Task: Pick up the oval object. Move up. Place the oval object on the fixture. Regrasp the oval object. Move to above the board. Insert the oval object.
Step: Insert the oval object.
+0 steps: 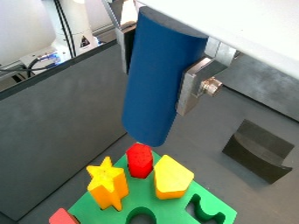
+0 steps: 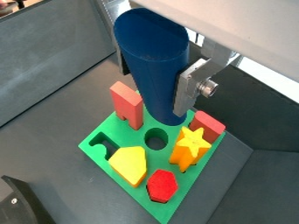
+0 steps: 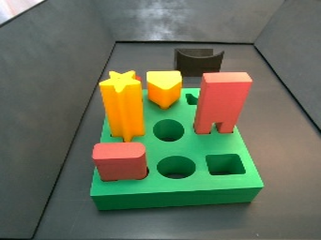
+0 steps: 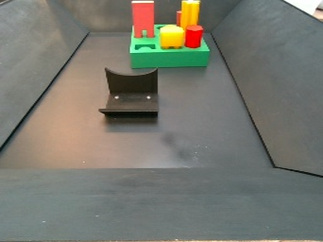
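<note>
My gripper (image 1: 158,87) is shut on the oval object (image 1: 156,79), a dark blue rounded peg that hangs down between the silver fingers (image 1: 194,86). It shows in both wrist views, and also fills the gripper (image 2: 158,87) as the oval object (image 2: 149,66). It hangs above the green board (image 2: 96,149), over the round hole (image 2: 156,137), not touching it. The board also shows in a wrist view (image 1: 82,210) and both side views (image 3: 175,195) (image 4: 171,60). The black fixture (image 4: 128,93) stands empty on the floor, apart from the board. The gripper is out of both side views.
On the board stand a yellow star (image 3: 122,103), a yellow pentagon piece (image 3: 163,87), a tall red arch block (image 3: 223,101), a salmon rounded block (image 3: 122,159) and a red hexagon piece (image 2: 163,186). Dark walls enclose the floor.
</note>
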